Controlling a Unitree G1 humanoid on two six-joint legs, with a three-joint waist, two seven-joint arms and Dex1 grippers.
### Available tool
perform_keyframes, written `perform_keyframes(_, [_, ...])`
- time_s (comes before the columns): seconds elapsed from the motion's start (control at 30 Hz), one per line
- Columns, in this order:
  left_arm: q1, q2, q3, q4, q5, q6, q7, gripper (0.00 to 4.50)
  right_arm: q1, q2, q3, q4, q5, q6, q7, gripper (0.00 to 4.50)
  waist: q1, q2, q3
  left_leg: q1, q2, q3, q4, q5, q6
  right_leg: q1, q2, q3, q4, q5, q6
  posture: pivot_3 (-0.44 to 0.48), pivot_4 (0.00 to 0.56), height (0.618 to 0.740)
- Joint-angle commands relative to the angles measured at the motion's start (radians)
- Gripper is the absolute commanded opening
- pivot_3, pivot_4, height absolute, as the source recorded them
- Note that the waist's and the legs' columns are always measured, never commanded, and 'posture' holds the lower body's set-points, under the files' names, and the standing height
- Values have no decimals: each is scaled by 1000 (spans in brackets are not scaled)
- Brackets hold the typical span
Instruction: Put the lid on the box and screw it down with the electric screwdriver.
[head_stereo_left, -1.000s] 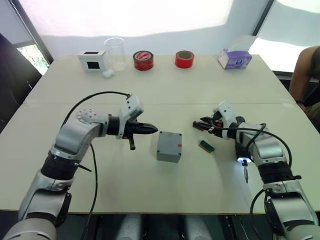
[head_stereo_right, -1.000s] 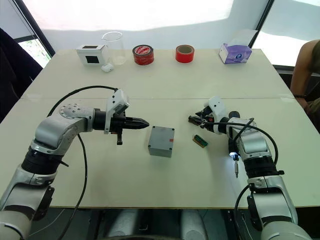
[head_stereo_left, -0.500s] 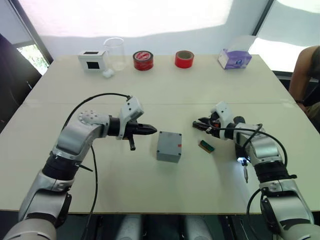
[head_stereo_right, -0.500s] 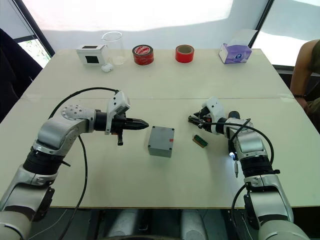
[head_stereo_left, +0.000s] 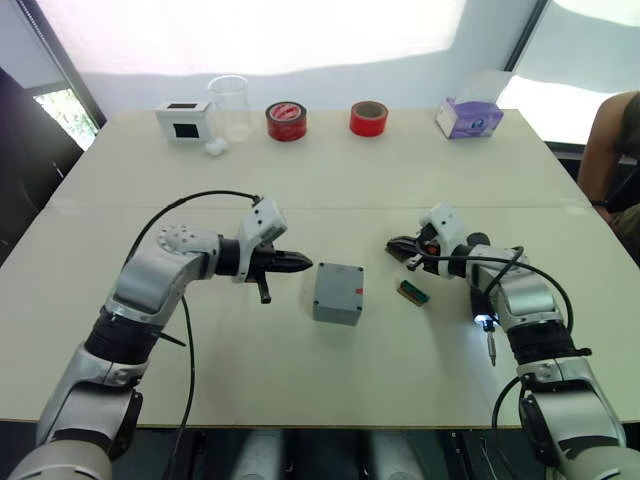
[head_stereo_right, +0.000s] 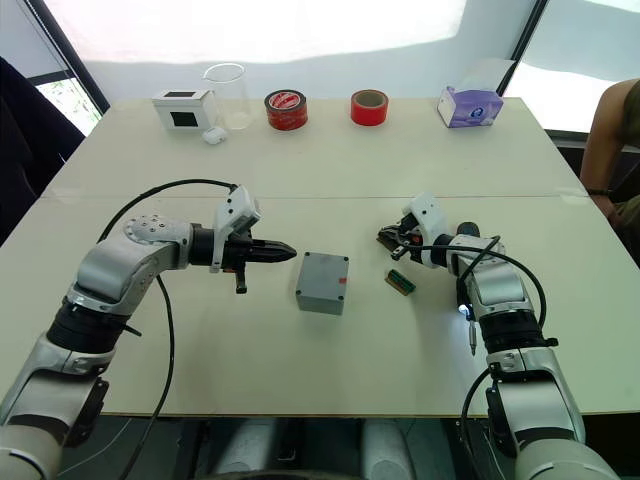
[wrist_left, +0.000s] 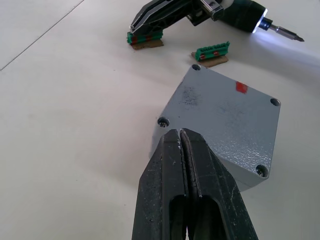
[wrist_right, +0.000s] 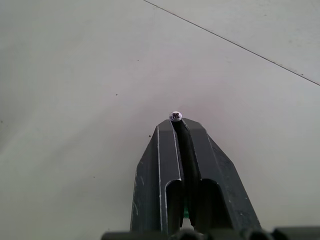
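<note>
Beige table (head_stereo_left: 330, 165) under bright windows, with a seam crossing its width. Along the far edge stand a white box with black screen (head_stereo_left: 184, 121), a clear beaker (head_stereo_left: 230, 107), two red tape rolls (head_stereo_left: 287, 121), and a purple tissue box (head_stereo_left: 468, 118). A person's arm (head_stereo_left: 610, 140) shows at the far right.

Centre: the box (head_stereo_left: 338, 293), grey and square, rests on the table with the lid (wrist_left: 227, 120) seated on top; screws sit in the visible corners and a small red mark lies on the lid face.

Left end effector (head_stereo_left: 303, 263): fingers pressed together, holding nothing, tips pointing at the box from its left and close to it, not touching.

Right end effector (head_stereo_left: 396, 247): fingers closed, pinching a small screw (wrist_right: 175, 116) at the tips; a green connector piece sits by the fingers in the left wrist view. A second green terminal block (head_stereo_left: 412, 292) lies on the table between this end effector and the box.

Electric screwdriver (head_stereo_left: 483, 305): lying on the table beneath the right forearm, tip light on, silver bit pointing down toward the table's near edge.
</note>
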Motion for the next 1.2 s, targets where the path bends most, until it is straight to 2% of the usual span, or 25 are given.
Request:
perform_keyframes(0.03, [-7, 7, 7, -28, -3, -9, -2, 0, -8, 0, -9, -41, 8, -11, 11, 62, 0, 0, 0, 0, 0, 0, 0, 0, 0, 0, 0, 0, 0, 0, 0, 0, 150, 740])
perform_keyframes(0.3, [-7, 8, 3, -23, -3, -9, -5, 0, 15, -18, -22, -127, 31, 18, 45, 62, 0, 0, 0, 0, 0, 0, 0, 0, 0, 0, 0, 0, 0, 0, 0, 0, 150, 740])
perform_keyframes(0.73, [-2, 9, 41, -29, -51, 15, -4, 0, 18, -18, -68, -262, 54, 28, -18, 62, 1, 0, 0, 0, 0, 0, 0, 0, 0, 0, 0, 0, 0, 0, 0, 0, 150, 740])
perform_keyframes(0.87, [14, 34, 92, -69, -115, 68, -15, 0, 113, -51, -85, -526, 153, 182, 10, 62, 2, 0, 0, 0, 0, -1, 0, -1, 1, 0, 0, 0, 0, 0, 0, 0, 150, 740])
perform_keyframes(0.97, [36, 60, 91, -101, -129, 80, -24, 0, 179, -55, -75, -663, 185, 256, -22, 62, 1, 0, 0, 0, 0, -1, -1, -1, 2, 0, 0, 0, 0, 0, 0, 0, 150, 740])
perform_keyframes(1.2, [45, 69, 79, -108, -128, 75, -16, 0, 248, -32, -51, -799, 244, 362, -73, 62, 4, 0, 0, 0, 0, -1, 0, -1, 2, 0, -1, 0, 0, 0, 0, 0, 150, 740])
